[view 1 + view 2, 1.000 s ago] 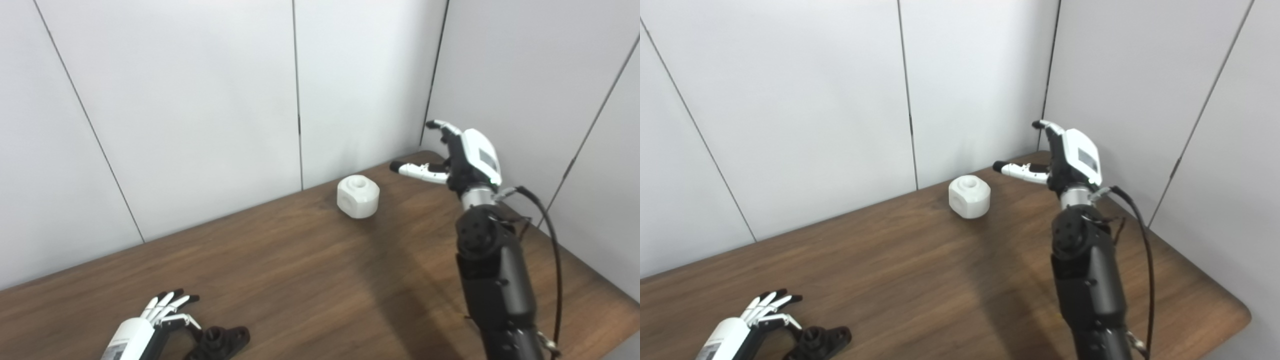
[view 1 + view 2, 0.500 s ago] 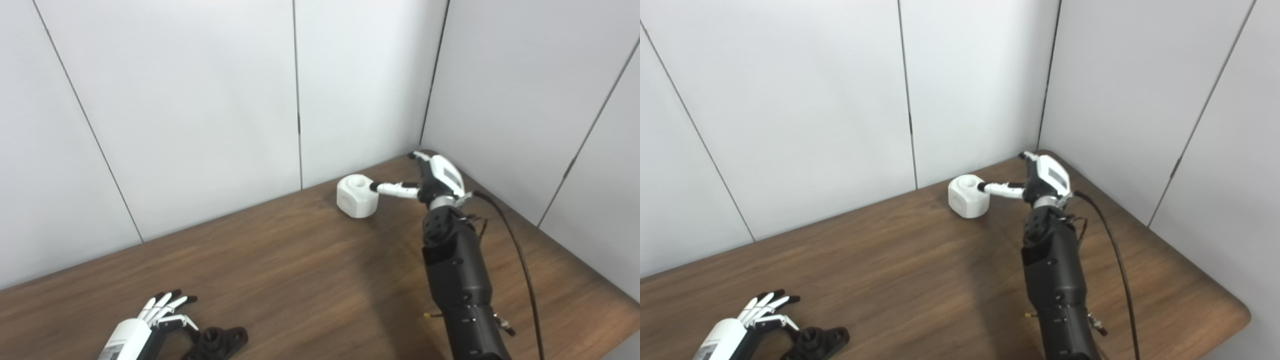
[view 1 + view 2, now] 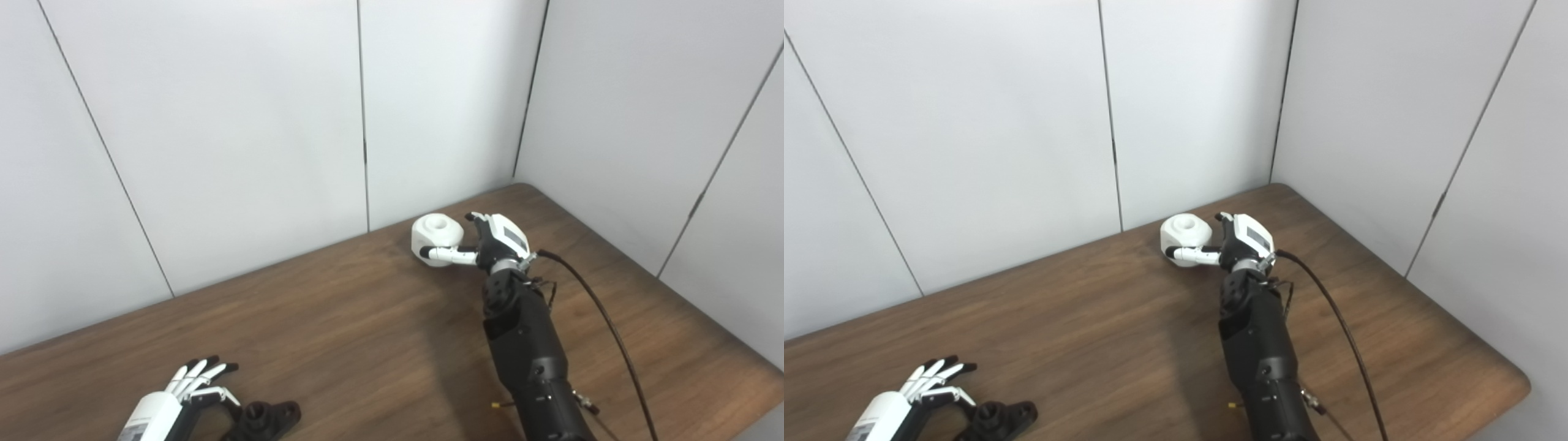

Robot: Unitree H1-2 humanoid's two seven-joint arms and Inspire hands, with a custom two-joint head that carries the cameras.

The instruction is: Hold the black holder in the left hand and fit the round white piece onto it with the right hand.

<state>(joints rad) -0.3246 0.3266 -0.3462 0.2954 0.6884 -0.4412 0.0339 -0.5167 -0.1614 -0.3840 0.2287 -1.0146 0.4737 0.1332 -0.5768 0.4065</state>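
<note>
The round white piece (image 3: 436, 231) stands on the brown table (image 3: 343, 331) near the back wall. My right hand (image 3: 487, 242) is open and cupped against its right side. The thumb (image 3: 446, 253) lies across its front and the fingers (image 3: 476, 219) reach behind it. The piece rests on the table. It also shows in the right eye view (image 3: 1185, 231). The black holder (image 3: 266, 419) lies flat at the front left edge. My left hand (image 3: 190, 392) is open just left of it, fingers spread, touching or nearly touching its left end.
White wall panels close the table's back and right sides, meeting in a corner behind the white piece. A black cable (image 3: 606, 312) loops from my right wrist over the table's right part. The table's rounded right corner (image 3: 1516, 383) is near.
My right hand has come down from above the table's back right to the white piece and now cups it, thumb in front. The left hand and holder have stayed put.
</note>
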